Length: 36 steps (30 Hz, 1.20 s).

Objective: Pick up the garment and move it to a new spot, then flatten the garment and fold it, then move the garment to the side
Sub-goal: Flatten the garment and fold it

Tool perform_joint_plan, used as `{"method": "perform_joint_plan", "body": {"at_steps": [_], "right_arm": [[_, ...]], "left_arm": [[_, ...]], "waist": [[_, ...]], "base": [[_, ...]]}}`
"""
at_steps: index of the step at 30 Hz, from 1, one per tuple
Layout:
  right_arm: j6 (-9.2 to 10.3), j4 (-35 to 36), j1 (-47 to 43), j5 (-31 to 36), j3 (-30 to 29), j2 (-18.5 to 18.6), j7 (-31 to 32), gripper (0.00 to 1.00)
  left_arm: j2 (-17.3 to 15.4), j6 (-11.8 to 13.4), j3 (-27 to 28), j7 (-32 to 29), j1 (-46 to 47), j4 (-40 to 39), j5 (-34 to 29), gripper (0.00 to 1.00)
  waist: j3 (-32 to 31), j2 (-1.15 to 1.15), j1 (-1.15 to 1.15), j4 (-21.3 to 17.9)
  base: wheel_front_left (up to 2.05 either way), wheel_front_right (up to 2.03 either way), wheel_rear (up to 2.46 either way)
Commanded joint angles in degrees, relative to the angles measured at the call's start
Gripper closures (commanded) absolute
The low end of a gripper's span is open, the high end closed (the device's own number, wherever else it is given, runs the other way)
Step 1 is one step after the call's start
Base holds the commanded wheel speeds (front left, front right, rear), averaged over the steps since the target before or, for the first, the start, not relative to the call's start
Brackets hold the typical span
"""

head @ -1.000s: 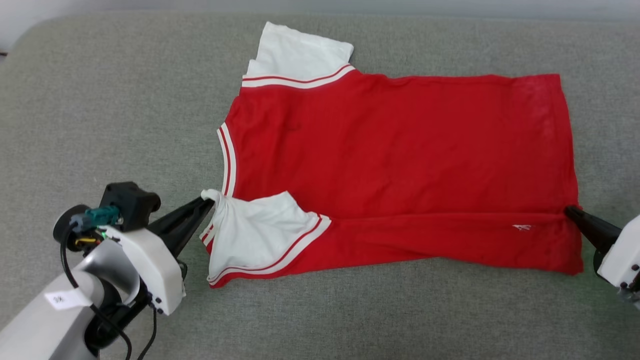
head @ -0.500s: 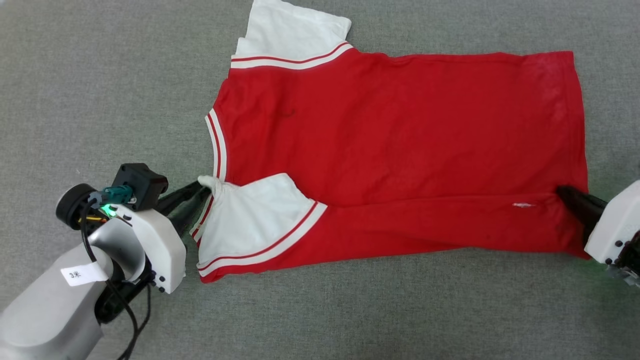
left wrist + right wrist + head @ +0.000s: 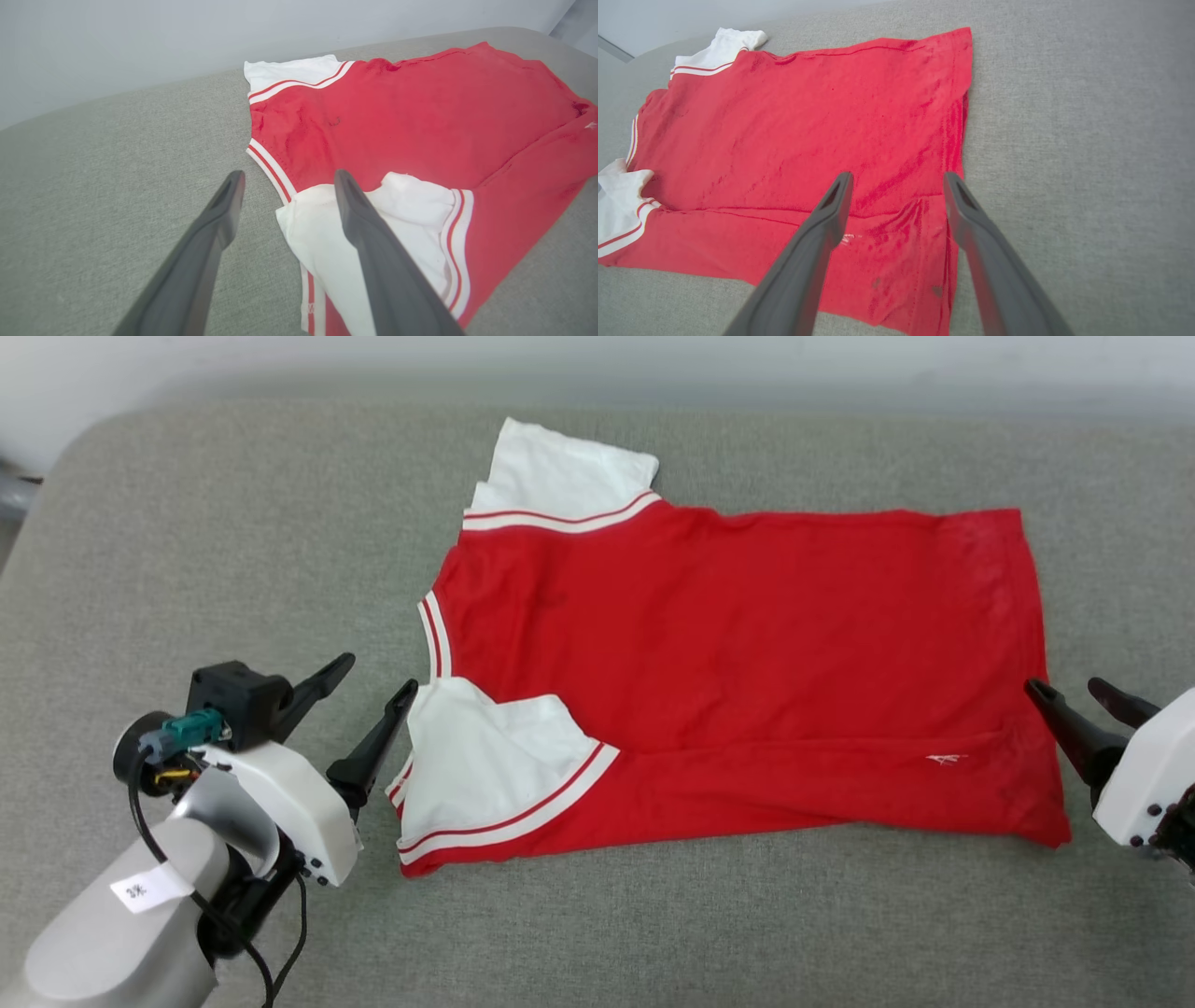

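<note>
The garment (image 3: 728, 625) lies flat on the grey cushion, plain red face up, collar to the left and hem to the right. Its near long edge is folded over onto the body, with one white sleeve (image 3: 485, 756) on top. The other white sleeve (image 3: 560, 476) sticks out at the far side. My left gripper (image 3: 380, 674) stands open just left of the folded sleeve and holds nothing. In the left wrist view the left gripper (image 3: 289, 173) straddles the collar edge of the garment (image 3: 420, 121). My right gripper (image 3: 1062, 685) is open at the hem. The right wrist view shows the right gripper (image 3: 897, 175) above the garment (image 3: 808, 116).
The grey cushioned surface (image 3: 187, 541) spreads wide on all sides of the shirt, with a rounded corner at the far left. A pale wall (image 3: 597, 355) runs behind it. A small white logo (image 3: 945, 759) marks the folded flap near the hem.
Both grippers have opened and let go of the garment, the left at the near sleeve, the right at the hem. The folded edge now rests on the shirt. The head camera has also shifted.
</note>
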State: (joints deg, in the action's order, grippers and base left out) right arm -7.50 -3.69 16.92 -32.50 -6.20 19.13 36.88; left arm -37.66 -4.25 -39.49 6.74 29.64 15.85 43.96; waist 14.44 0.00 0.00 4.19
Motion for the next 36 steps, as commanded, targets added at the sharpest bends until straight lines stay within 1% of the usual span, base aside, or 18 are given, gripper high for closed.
{"method": "perform_joint_plan", "body": {"at_steps": [1,5,9,14,16,18,23,27,30,33,36], "right_arm": [[0.03,0.41,-0.69,0.40,0.17,0.14,-0.23,0.00],[0.03,2.62,-3.50,1.86,0.90,0.47,-0.27,0.00],[0.03,5.93,-6.81,2.36,1.00,-0.10,0.69,0.00],[0.04,9.44,-10.88,5.00,-0.13,-1.31,1.32,0.00],[0.03,10.86,-11.99,5.62,-0.74,-2.25,1.05,0.00],[0.04,11.94,-13.41,6.60,-1.14,-2.74,0.97,0.00],[0.03,13.66,-16.18,8.81,-1.64,-4.05,2.41,0.00],[0.04,14.88,-17.18,9.43,-1.54,-5.22,3.91,0.00],[0.03,15.71,-16.93,9.38,-1.64,-5.90,4.01,0.00],[0.04,16.02,-16.23,9.40,-1.80,-6.14,3.96,0.00],[0.04,15.97,-15.73,9.57,-1.90,-6.13,3.98,0.00]], "left_arm": [[0.05,0.41,0.19,0.26,-0.86,-0.24,-0.10,0.00],[0.68,3.40,1.41,1.12,-4.19,-3.18,1.98,0.00],[-0.40,7.56,2.48,0.64,-9.00,-7.96,3.67,0.00],[-2.03,12.87,2.67,-0.95,-14.91,-14.61,4.55,0.00],[-3.22,14.48,2.41,-1.64,-16.70,-16.69,4.08,0.00],[-3.64,16.08,2.49,-2.06,-18.65,-18.41,4.61,0.00],[-5.02,18.79,1.57,-5.40,-21.72,-20.65,5.46,0.00],[-5.28,20.95,0.64,-8.57,-22.25,-20.32,5.81,0.00],[-4.40,21.34,0.32,-9.48,-21.48,-19.62,6.08,0.00],[-3.90,21.88,0.37,-9.49,-20.26,-16.80,5.50,0.00],[-2.92,21.85,0.44,-9.60,-19.35,-13.56,5.73,0.00]], "waist": [[-1.78,0.00,0.00,-0.04],[-4.65,0.00,0.00,-0.24],[-6.49,0.00,0.00,-0.72],[-7.49,0.00,0.00,-1.27],[-7.49,0.00,0.00,-1.52],[-7.28,0.00,0.00,-1.82],[-6.37,0.00,0.00,-2.58],[-5.20,0.00,0.00,-3.40],[-3.93,0.00,0.00,-3.97],[-2.34,0.00,0.00,-4.56],[-0.97,0.00,0.00,-4.98]], "base": [[0.00,0.00,0.00],[0.00,0.00,0.00],[0.00,0.00,0.00],[0.00,0.00,0.00],[0.00,0.00,0.00],[0.00,0.00,0.00],[0.00,0.00,0.00],[0.00,0.00,0.00],[0.00,0.00,0.00],[0.00,0.00,0.00],[0.00,0.00,0.00]]}}
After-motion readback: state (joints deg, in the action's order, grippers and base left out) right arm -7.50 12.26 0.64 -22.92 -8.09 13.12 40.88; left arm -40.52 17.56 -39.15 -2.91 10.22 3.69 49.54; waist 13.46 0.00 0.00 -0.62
